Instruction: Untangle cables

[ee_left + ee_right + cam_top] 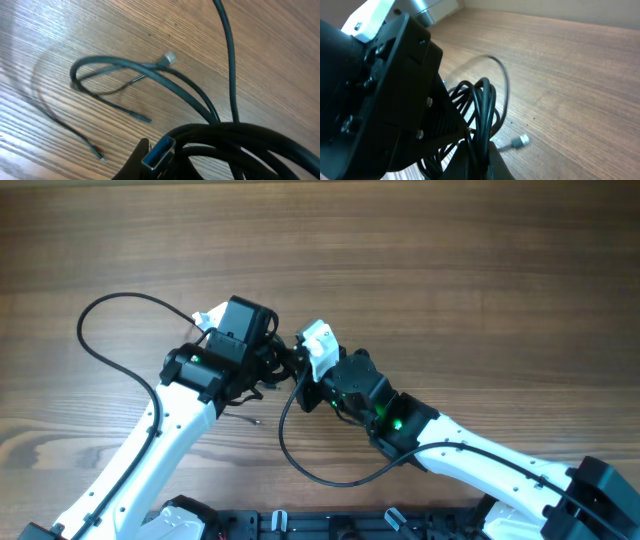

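The cables (283, 364) are a small black bundle held up between my two grippers at the table's middle. My left gripper (268, 370) shows both dark fingers (134, 161) in its wrist view, pressed against a blue-faced plug (159, 152) of the bundle (235, 140); it looks shut on the cables. My right gripper (481, 159) is shut on several strands (483, 107) that run up between its fingers. A looped strand (125, 67) with a small silver plug (170, 57) trails on the wood. The silver plug also shows in the right wrist view (520, 141).
Thin loose wire ends (95, 147) lie on the wooden table (450, 270) below the bundle, also seen from overhead (245, 418). Thicker arm cables loop at the left (100, 310) and front centre (300, 460). The left gripper's body (380, 90) fills the right wrist view's left side.
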Available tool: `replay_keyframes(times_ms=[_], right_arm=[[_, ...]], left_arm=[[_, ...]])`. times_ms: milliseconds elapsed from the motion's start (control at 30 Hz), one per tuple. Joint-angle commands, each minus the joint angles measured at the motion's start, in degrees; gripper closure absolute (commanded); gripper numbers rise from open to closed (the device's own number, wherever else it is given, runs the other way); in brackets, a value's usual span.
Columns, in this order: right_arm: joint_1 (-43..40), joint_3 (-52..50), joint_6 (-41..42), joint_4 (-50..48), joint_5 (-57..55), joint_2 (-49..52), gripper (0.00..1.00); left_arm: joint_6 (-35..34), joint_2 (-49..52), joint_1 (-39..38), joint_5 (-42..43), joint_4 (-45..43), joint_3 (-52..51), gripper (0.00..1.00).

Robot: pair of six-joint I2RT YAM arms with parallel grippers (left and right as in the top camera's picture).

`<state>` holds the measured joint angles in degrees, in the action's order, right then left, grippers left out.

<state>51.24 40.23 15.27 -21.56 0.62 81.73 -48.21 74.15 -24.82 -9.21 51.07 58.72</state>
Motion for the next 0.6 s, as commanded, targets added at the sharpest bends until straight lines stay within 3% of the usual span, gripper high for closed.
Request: replay_keyframes(times_ms=[0,267,567], right_arm=[[-0.2,1.1,4.8,2.4,-2.3,-4.4,0.95],[-1.0,1.1,10.7,16.5,0.4,-7.5,0.96],[-1.0,1.1,13.3,17.7,1.8,-7.5,0.95]], left_arm=[[-0.3,0.1,0.1,-9.1,0.9,0.2,0.96],[-3.7,0.1,6.2,-10.1,0.9,0.2,0.96],[-3.7,0.1,8.6,-10.2,0.7,0.2,0.96]])
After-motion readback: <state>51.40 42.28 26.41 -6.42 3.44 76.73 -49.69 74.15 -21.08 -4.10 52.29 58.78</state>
